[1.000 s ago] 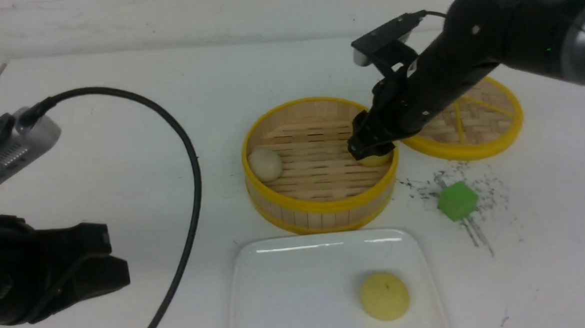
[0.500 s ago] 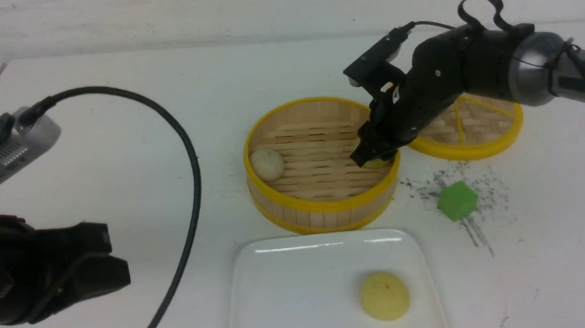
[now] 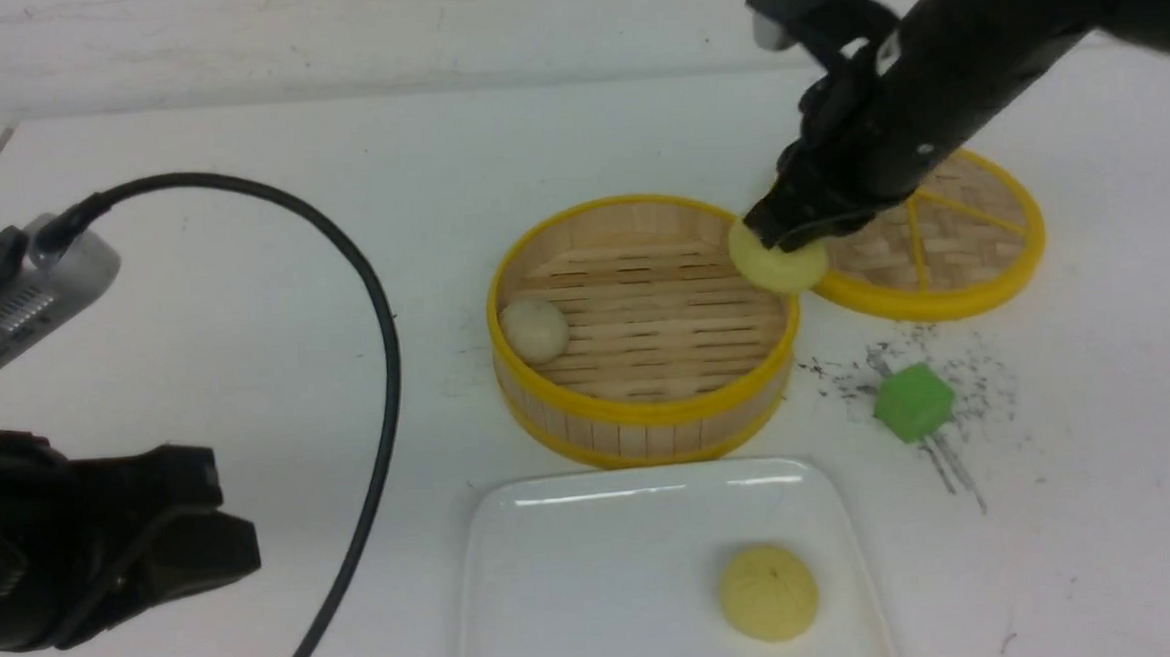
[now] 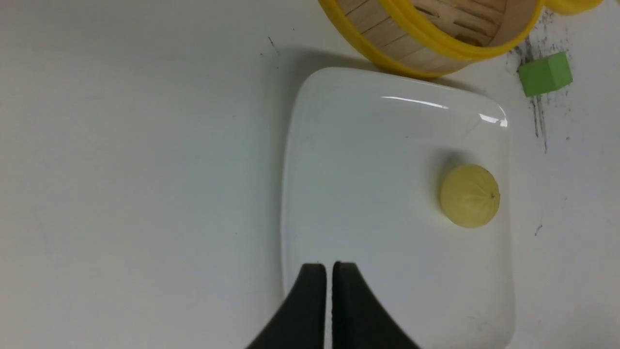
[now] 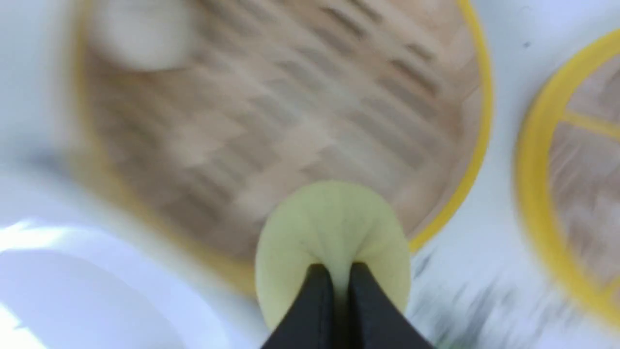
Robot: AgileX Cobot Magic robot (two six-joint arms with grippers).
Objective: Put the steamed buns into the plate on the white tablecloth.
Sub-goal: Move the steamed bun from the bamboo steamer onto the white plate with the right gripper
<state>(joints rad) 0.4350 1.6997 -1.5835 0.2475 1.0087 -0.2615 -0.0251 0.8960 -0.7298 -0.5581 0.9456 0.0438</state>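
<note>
Status: right jaws are clenched on a yellow bun (image 3: 780,263). Its top is pinched between the tips and is seen squashed in the right wrist view (image 5: 332,232). It is held in the air over the right rim of the steamer (image 3: 650,413), clear of the slats, with the lid (image 3: 981,248) just behind. Right wrist view is blurred.

A white bun (image 3: 535,330) is sat inside the steamer, against its left wall. A second yellow bun (image 3: 768,592) is already laid on the plate (image 3: 579,589), right of centre, pleats up. This is confirmed in the left wrist view (image 4: 470,195), where it is seen apart from the plate rim (image 4: 290,194).

The plate is set on the cloth (image 3: 192,289) just in front of the steamer; contact cannot be told. The lid is laid flat to the right of the steamer. A green cube (image 3: 914,403) is located on scuffed cloth between lid and plate, touching neither.

The left jaws are shut with nothing between them; only a thin slit is seen. The left arm (image 3: 85,535) is held low at far left, well apart from plate and steamer.
</note>
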